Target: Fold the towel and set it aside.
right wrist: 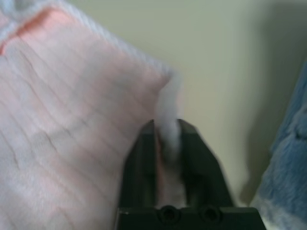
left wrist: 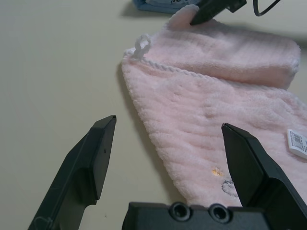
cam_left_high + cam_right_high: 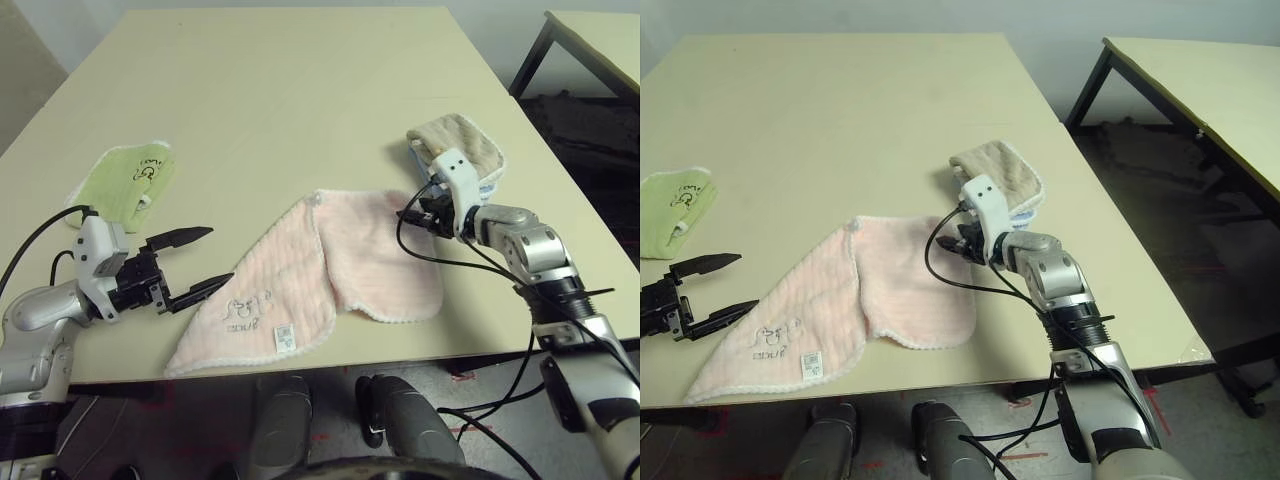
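The pale pink towel (image 3: 330, 270) lies on the table near the front edge, loosely folded, with its dark script logo and white tag (image 3: 284, 338) at the near left corner. My right gripper (image 3: 412, 215) is at the towel's far right corner, shut on that corner; in the right wrist view the white edging (image 1: 168, 103) is pinched between the fingers. My left gripper (image 3: 220, 255) stands open just left of the towel's left edge, low over the table, with nothing between its fingers (image 2: 91, 158).
A small light-green folded towel (image 3: 125, 180) lies at the left of the table (image 3: 280, 90). A tan towel stacked on a blue one (image 3: 465, 145) sits just behind my right gripper. A second table (image 3: 1200, 80) stands off to the right.
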Robot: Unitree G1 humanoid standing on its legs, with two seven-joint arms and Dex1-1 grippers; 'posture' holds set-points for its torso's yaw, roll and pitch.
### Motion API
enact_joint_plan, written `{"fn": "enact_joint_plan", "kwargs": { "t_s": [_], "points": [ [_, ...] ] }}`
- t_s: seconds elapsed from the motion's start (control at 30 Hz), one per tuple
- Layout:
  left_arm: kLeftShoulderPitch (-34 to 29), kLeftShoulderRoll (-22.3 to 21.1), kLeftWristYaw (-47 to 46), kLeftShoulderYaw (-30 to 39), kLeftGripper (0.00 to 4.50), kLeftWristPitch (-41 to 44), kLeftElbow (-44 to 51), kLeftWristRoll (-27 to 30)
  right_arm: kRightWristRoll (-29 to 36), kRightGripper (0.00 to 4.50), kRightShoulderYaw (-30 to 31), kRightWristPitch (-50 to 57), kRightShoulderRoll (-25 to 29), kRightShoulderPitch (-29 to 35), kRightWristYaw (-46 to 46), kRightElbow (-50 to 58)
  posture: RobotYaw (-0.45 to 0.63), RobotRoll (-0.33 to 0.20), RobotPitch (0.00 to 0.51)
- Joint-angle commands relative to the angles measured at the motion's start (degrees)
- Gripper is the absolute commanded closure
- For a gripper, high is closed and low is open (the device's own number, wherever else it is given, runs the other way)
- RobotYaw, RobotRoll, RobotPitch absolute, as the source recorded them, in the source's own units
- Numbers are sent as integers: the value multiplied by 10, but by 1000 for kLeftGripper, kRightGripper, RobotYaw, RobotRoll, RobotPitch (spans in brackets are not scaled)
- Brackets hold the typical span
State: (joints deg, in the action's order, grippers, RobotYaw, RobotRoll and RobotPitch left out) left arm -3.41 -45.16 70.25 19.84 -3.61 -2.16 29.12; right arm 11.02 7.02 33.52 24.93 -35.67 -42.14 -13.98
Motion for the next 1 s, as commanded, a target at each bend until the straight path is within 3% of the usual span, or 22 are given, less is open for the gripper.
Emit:
{"fn": "enact_joint_plan", "kwargs": {
  "t_s": [0.03, 0.2, 0.3, 0.53, 0.77, 0.9, 1.0],
  "points": [
    [-5, -1, 2, -6, 0, -1, 10, -4, 6, 4483, -19, -30, -1, -8, -5, -13, 21, 0, 160],
    [-6, 0, 3, -7, 0, -3, 10, -4, 29, 4483, -34, -20, 3, -21, -28, 13, 19, 0, 159],
    [-2, -1, 5, -7, 0, -5, 4, -5, 75, 4483, -48, 28, 8, -51, -61, 44, 10, 0, 157],
    [23, -7, 11, -12, 0, -10, -16, -9, 239, 4483, -79, 222, 18, -220, -146, 113, 8, 0, 155],
    [37, -7, 5, -14, 0, -13, -19, -12, 325, 4483, -88, 316, 19, -330, -181, 101, 12, 0, 149],
    [41, -8, 3, -12, 0, -14, -22, -13, 297, 4483, -109, 239, -17, -403, -142, 14, 15, 0, 149],
    [47, -9, 0, -11, 0, -16, -24, -15, 212, 4483, -153, 34, -63, -518, 1, -140, 19, 0, 148]
  ]
}}
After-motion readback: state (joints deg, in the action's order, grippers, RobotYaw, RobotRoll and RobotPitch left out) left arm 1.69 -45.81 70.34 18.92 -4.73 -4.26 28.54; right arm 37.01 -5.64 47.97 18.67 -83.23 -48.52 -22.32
